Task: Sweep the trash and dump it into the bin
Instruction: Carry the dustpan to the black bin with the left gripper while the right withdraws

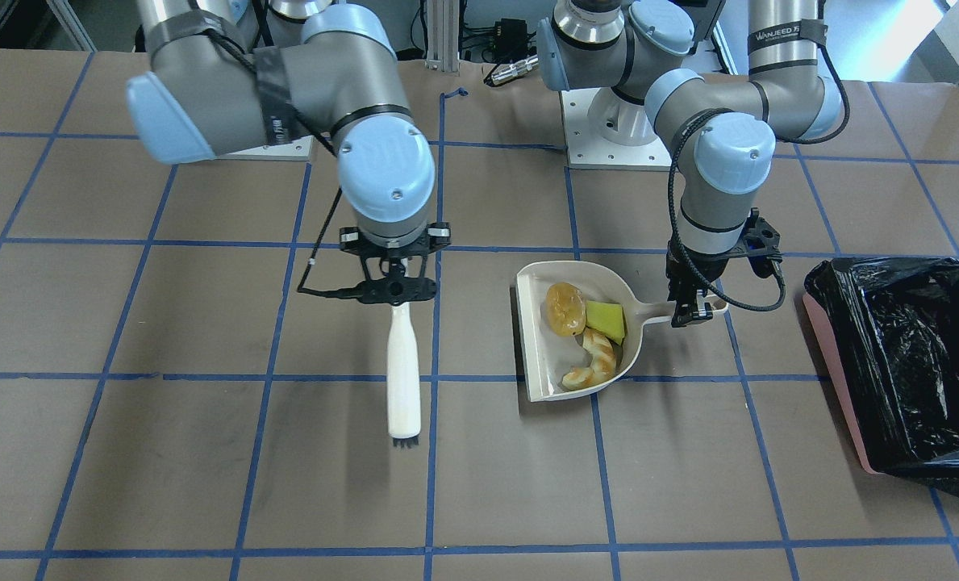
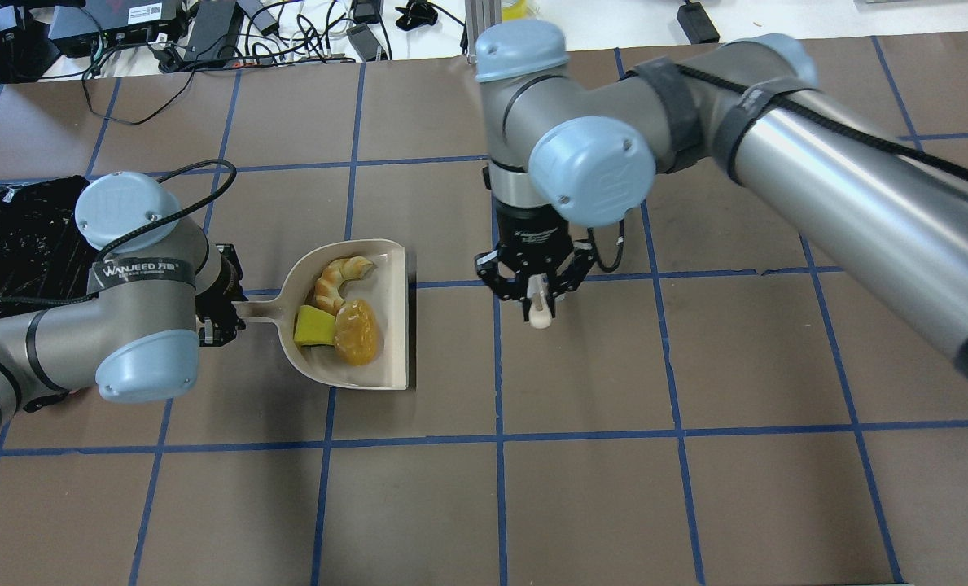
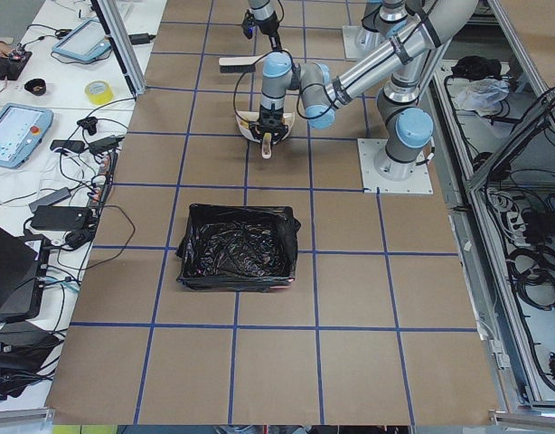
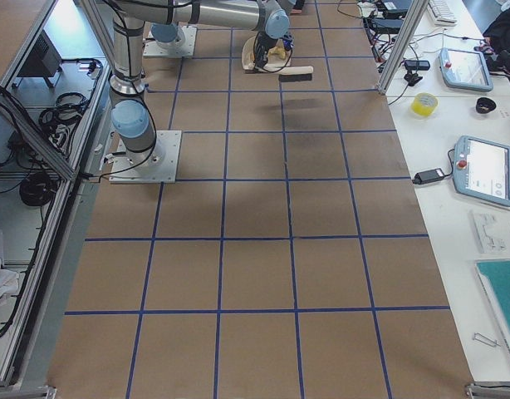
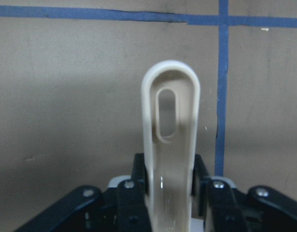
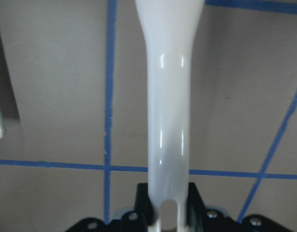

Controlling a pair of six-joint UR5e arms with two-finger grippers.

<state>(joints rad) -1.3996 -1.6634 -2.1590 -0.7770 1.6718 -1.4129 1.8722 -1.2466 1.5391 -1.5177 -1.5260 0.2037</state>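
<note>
While one dustpan (image 1: 539,355) holds three trash pieces (image 1: 565,310), one bin (image 1: 915,347), one brush (image 1: 403,379)

Front camera looks steeply down across the table (image 1: 124,468); overhead looks from the opposite side. Both share the dustpan (image 1: 537,363).

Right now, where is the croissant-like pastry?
Overhead view, left of centre: the pastry lies inside the dustpan, just beyond the yellow-green wedge and golden-brown lump, with the bin further left.

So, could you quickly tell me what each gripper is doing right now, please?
The left gripper is shut on the handle of the dustpan.
The right gripper is shut on the handle of the brush.
</note>
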